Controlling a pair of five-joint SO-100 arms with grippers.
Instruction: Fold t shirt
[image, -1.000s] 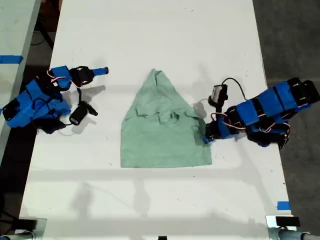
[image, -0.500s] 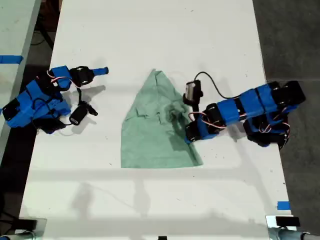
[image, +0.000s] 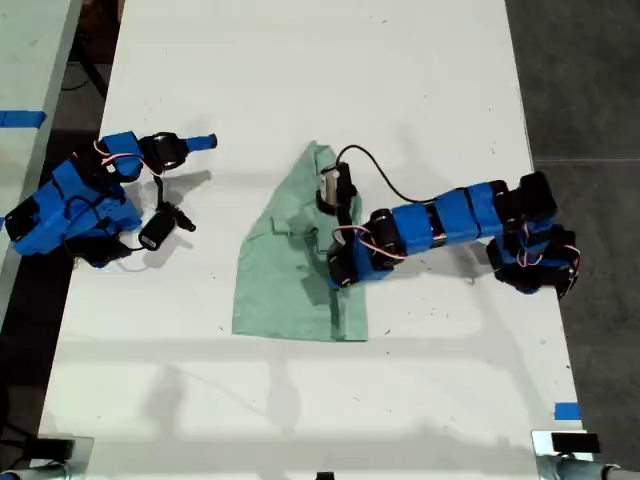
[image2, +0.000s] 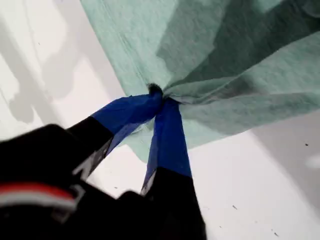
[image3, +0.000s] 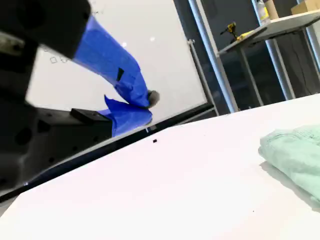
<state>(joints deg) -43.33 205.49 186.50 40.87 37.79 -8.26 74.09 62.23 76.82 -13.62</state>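
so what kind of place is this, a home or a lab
Likely a lab or workshop: two blue arms sit on a bare white table, blue tape marks dot its edge, and the second wrist view shows a whiteboard and a metal bench with tools.

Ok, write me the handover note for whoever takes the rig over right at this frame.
My first tool: shut on the t shirt, pinching a bunch of cloth, out over the garment from the exterior view's right.
My second tool: shut, holding nothing, parked off the shirt at the exterior view's left.
The t shirt lies mid-table, point towards the far end, hem towards the near edge.
Done: the side flap on the exterior view's right is drawn in over the middle.
Left: lay that flap down and release, fold the opposite side, then probably fold end to end.
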